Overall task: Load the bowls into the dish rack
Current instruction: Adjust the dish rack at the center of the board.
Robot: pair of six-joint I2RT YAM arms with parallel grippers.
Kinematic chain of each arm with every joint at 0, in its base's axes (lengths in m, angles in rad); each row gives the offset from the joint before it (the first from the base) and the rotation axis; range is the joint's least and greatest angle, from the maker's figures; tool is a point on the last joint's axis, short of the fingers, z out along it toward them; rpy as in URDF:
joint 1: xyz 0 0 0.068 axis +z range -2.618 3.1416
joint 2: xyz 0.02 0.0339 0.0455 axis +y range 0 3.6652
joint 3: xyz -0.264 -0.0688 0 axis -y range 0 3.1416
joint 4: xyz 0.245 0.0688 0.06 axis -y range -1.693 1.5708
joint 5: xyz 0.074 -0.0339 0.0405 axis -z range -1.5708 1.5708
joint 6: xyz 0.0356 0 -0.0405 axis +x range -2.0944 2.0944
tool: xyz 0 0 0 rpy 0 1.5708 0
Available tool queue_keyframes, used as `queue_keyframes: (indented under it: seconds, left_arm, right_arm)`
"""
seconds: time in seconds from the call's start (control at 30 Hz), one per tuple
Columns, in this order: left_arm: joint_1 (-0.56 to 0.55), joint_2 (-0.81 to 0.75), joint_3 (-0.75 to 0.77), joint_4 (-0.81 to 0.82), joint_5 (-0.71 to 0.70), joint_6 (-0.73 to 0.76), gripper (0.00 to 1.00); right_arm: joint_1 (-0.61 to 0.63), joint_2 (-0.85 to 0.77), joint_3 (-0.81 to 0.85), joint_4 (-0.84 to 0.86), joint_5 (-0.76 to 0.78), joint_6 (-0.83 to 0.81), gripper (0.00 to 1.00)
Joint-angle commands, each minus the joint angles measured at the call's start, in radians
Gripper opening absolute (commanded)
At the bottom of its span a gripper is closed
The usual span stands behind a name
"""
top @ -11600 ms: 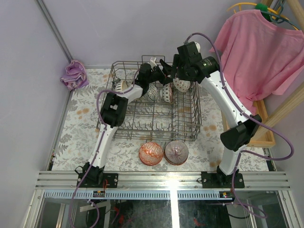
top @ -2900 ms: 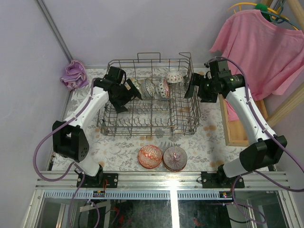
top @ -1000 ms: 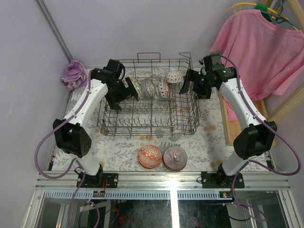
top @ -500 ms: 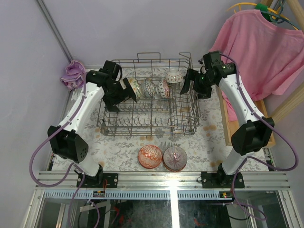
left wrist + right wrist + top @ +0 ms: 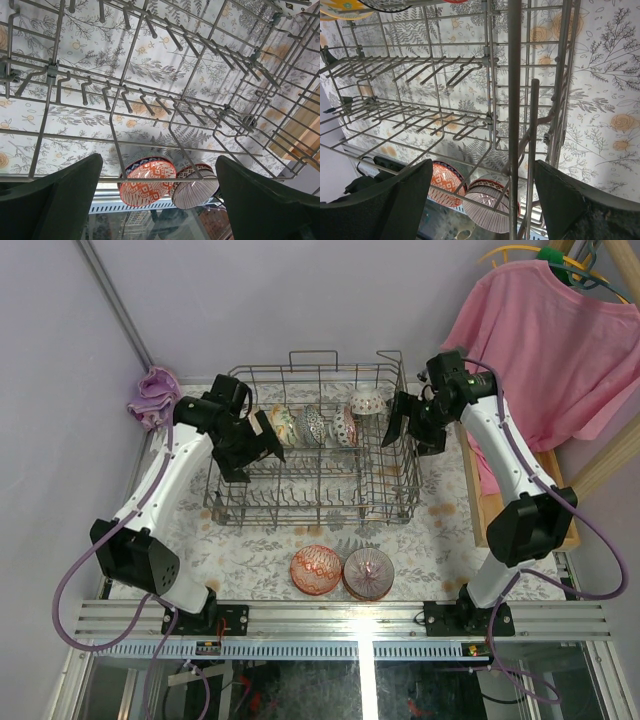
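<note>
The grey wire dish rack (image 5: 315,475) stands mid-table. Several bowls stand along its back row: an orange-green one (image 5: 283,425), a blue one (image 5: 313,426), a red-pink one (image 5: 345,426) and a speckled one (image 5: 366,400). Two bowls sit on the table in front of the rack: a red-orange one (image 5: 317,568) (image 5: 149,182) (image 5: 445,182) and a grey striped one (image 5: 368,572) (image 5: 195,188) (image 5: 492,202). My left gripper (image 5: 263,435) (image 5: 157,200) is open and empty over the rack's back left. My right gripper (image 5: 397,422) (image 5: 482,210) is open and empty at the rack's right wall.
A pink-purple cloth (image 5: 155,395) lies at the back left corner. A pink shirt (image 5: 540,340) hangs at the right above a wooden tray (image 5: 480,505). The rack's right wall wires (image 5: 514,125) stand close before the right wrist camera. The metal rail (image 5: 340,618) edges the table's front.
Both grippers, over the rack's back row 11.6 s ago, have drawn apart to its sides. In the last second the left arm's elbow swung down-left; the right arm barely moved.
</note>
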Motion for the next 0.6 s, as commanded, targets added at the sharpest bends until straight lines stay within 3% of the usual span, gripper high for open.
queue_keyframes:
  seconds: [0.0, 0.07, 0.13, 0.4, 0.57]
  left_arm:
    - [-0.006, -0.043, -0.023, -0.027, 0.146, 0.014, 0.93]
    - [-0.007, -0.053, -0.034, -0.021, 0.149, 0.014, 0.92]
    - [-0.007, -0.064, -0.040, -0.013, 0.150, 0.013, 0.90]
    - [-0.007, -0.094, -0.044, 0.018, 0.142, 0.002, 0.92]
    - [-0.006, -0.103, -0.014, 0.013, 0.127, 0.005, 0.95]
  right_arm:
    - [0.005, -0.074, 0.031, -0.110, -0.084, -0.024, 0.88]
    - [0.005, -0.094, 0.017, -0.123, -0.088, -0.021, 0.89]
    - [0.005, -0.105, 0.000, -0.138, -0.087, -0.004, 1.00]
    - [0.005, -0.089, 0.063, -0.235, -0.081, 0.043, 0.99]
    - [0.003, -0.194, -0.053, -0.066, -0.204, 0.097, 0.99]
